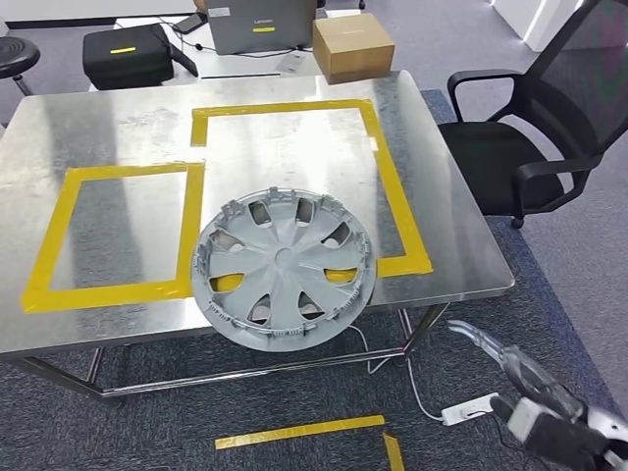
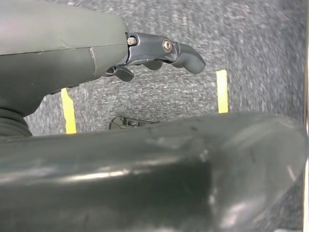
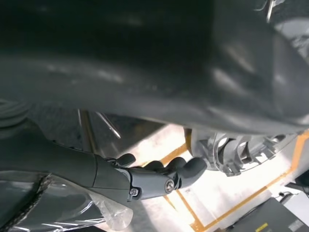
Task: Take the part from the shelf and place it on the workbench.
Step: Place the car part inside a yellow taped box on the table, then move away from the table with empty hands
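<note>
The part is a grey wheel cover lying flat on the steel workbench, at the front edge and slightly overhanging it, across the yellow tape outlines. No hand touches it. My right hand hangs low at the right, off the table, fingers stretched out and holding nothing. In the right wrist view that hand sits apart from the wheel cover's rim. My left hand hangs over the grey carpet with its fingers extended and nothing in them.
A black office chair stands right of the table. Behind the table are a cardboard box, a laptop, a black case and a stool. A white power strip and yellow tape lie on the floor.
</note>
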